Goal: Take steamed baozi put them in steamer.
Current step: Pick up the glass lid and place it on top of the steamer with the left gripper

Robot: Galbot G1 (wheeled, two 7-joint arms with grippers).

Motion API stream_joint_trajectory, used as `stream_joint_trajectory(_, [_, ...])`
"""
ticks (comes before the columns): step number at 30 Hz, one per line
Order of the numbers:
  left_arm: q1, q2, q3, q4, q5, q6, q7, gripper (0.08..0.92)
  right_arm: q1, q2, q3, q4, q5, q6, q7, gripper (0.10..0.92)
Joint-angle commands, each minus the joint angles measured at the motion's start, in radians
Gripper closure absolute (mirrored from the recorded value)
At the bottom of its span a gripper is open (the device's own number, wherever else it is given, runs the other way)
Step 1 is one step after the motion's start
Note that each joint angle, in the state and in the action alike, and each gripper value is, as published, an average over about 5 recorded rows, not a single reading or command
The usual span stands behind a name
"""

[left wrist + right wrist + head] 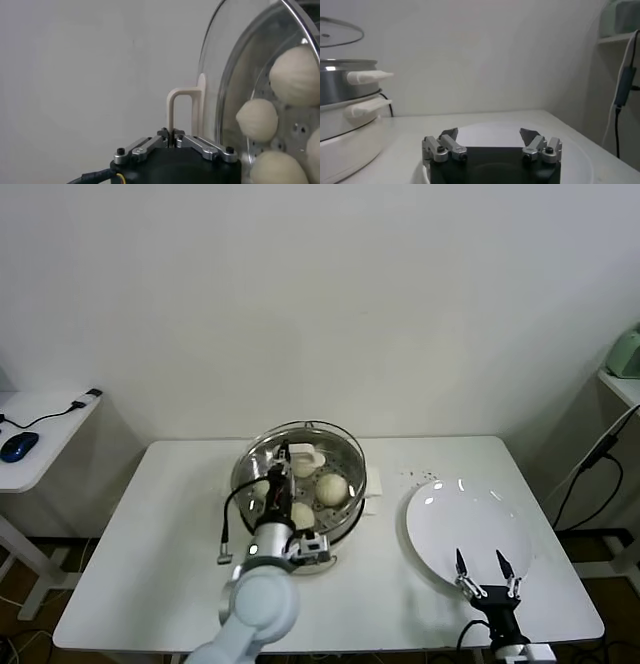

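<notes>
The steamer (pixel 355 474) stands mid-table, steel with a cream-white base. Cream-white baozi lie on its perforated tray: one (pixel 331 487), another (pixel 301 514), and through the glass in the left wrist view several show (pixel 257 119), (pixel 297 75), (pixel 277 170). My left gripper (pixel 288 454) is shut on the cream handle (pixel 175 107) of the glass lid (pixel 220 75) and holds the lid tilted up over the steamer. My right gripper (pixel 482 564) is open and empty over the near edge of the white plate (pixel 470 519). The plate (pixel 580 160) has nothing on it.
Cream-white handles stick out from the steamer's right side. Dark specks (pixel 425 476) dot the table behind the plate. A side table at far left holds a blue mouse (pixel 18 446). A shelf with cables (pixel 600 454) stands at the right.
</notes>
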Motion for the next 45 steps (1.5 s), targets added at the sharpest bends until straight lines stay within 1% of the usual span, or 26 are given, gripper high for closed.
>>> stream_joint_trajectory(1, [-0.026, -0.042, 0.074, 0.011, 0.065, 0.023, 0.031, 0.862, -0.002, -0.004, 0.003, -0.007, 0.011, 0.022, 0.003, 0.203])
stream_joint_trajectory(7, [-0.031, -0.078, 0.075, 0.078, 0.075, 0.026, 0.004, 0.862, -0.002, -0.003, 0.003, -0.01, 0.017, 0.032, 0.008, 0.203])
stream_joint_trajectory(11, [-0.032, -0.088, 0.065, 0.11, 0.084, 0.023, -0.015, 0.862, -0.001, -0.001, 0.002, -0.012, 0.017, 0.036, 0.01, 0.203])
stream_joint_trajectory(24, [-0.033, -0.088, 0.035, 0.19, 0.123, 0.013, -0.047, 0.862, -0.003, -0.002, 0.0, -0.017, 0.013, 0.042, 0.005, 0.203])
stream_joint_trajectory(36, [-0.034, -0.061, 0.004, 0.192, 0.112, 0.016, -0.038, 0.852, -0.004, 0.006, -0.011, -0.013, -0.002, 0.041, 0.0, 0.203])
stream_joint_trajectory(39, [-0.032, -0.054, 0.003, 0.183, 0.096, 0.016, -0.038, 0.796, -0.004, 0.006, -0.011, -0.009, -0.007, 0.035, -0.001, 0.203])
stream_joint_trajectory(45, [-0.024, -0.039, 0.012, 0.137, 0.053, 0.014, -0.022, 0.623, 0.0, 0.004, -0.01, -0.001, -0.011, 0.018, -0.004, 0.203])
